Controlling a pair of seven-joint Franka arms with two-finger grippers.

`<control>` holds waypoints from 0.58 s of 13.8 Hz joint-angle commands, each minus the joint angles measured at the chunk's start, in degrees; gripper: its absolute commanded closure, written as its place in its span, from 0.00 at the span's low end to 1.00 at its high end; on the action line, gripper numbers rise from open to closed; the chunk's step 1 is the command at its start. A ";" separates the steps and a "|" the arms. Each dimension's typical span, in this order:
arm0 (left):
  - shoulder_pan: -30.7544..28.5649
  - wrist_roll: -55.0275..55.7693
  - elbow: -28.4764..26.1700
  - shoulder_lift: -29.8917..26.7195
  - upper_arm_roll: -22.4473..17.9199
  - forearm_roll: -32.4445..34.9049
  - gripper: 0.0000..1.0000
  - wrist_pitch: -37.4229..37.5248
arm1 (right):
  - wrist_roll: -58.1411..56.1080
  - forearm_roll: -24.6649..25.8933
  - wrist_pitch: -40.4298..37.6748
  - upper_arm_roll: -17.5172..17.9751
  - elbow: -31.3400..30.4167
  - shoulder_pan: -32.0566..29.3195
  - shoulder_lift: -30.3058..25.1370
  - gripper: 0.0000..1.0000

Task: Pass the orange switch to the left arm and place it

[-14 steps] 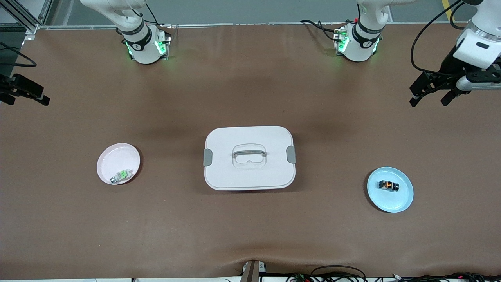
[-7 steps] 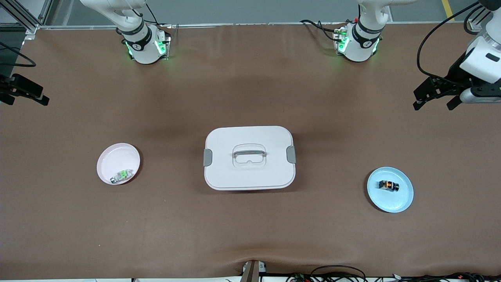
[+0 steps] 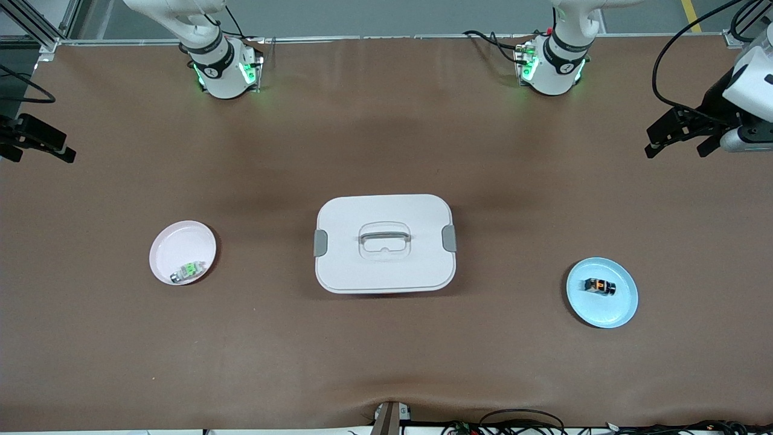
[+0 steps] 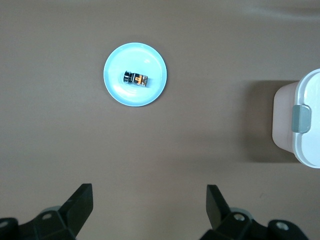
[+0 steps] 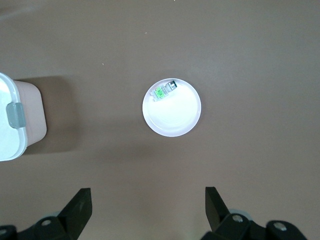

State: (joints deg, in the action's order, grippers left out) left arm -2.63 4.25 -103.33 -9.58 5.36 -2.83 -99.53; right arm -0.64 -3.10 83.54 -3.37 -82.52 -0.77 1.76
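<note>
**Both grippers wide open, switch on the blue plate**

Front view: the white box [image 3: 384, 243] sits mid-frame. The orange switch [image 3: 599, 286] lies on the blue plate [image 3: 622, 308], lower right. A pink plate [image 3: 181, 244] holds a green-and-silver part [image 3: 188, 271]. The left gripper [image 3: 677, 140] hangs upper right, open and empty. The right gripper [image 3: 36, 145] is at the left edge.

Left wrist view: open fingers [image 4: 79, 206], empty; the switch on its plate is upper left.

Right wrist view: open fingers [image 5: 79, 206], empty; the pink plate is mid-frame.
</note>
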 commanded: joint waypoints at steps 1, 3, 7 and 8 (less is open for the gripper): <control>-0.44 -0.29 1.47 0.62 0.09 1.07 0.00 2.23 | -0.68 0.29 -0.04 0.20 0.35 -0.19 -0.35 0.00; -0.44 -0.47 1.38 0.62 0.09 0.89 0.00 2.76 | -0.86 0.56 -0.13 0.03 0.26 -0.28 -0.35 0.00; -0.35 -0.38 1.47 0.71 0.09 0.89 0.00 2.76 | -1.03 0.64 -0.13 0.20 0.35 -0.19 -0.35 0.00; -0.27 -0.30 1.47 0.71 0.09 0.89 0.00 2.76 | -1.03 0.64 -0.13 0.20 0.35 -0.19 -0.35 0.00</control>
